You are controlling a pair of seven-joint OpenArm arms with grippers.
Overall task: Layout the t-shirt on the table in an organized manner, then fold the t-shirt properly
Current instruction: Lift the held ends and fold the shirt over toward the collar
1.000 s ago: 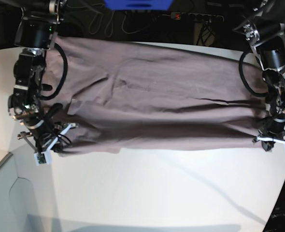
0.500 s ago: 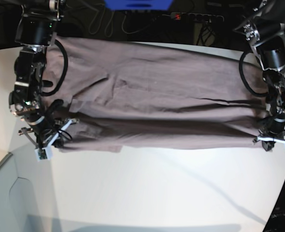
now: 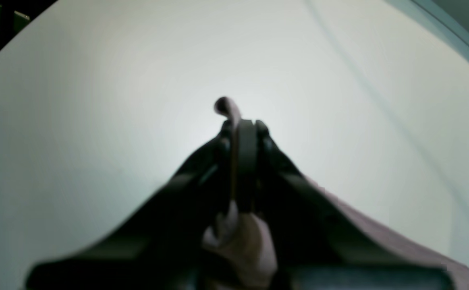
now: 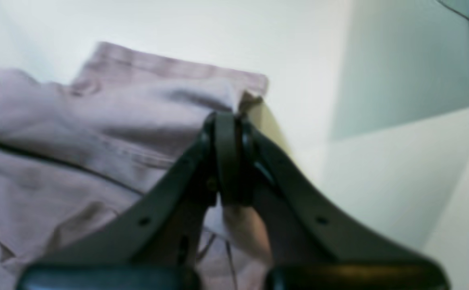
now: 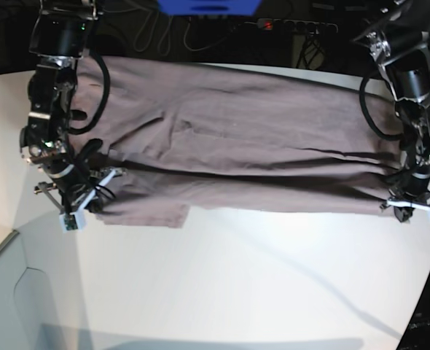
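White desk (image 5: 222, 277) fills the base view, with the mauve t-shirt (image 5: 244, 146) stretched across its far half between the right hand (image 5: 80, 208) and the left hand (image 5: 413, 206). Left wrist view: that hand (image 3: 242, 129) is clamped tight on a shirt edge (image 3: 238, 241). Right wrist view: that hand (image 4: 228, 121) pinches a corner, the shirt (image 4: 77, 141) spreading to its left.

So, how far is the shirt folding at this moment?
Done: the t-shirt lies spread across the table, though wrinkled. In hand: the left gripper and the right gripper are each shut on the near edge, one at each end, and a lengthwise crease shows across the middle. Left: completing that fold and the later folds; no compact folded shape shows yet.
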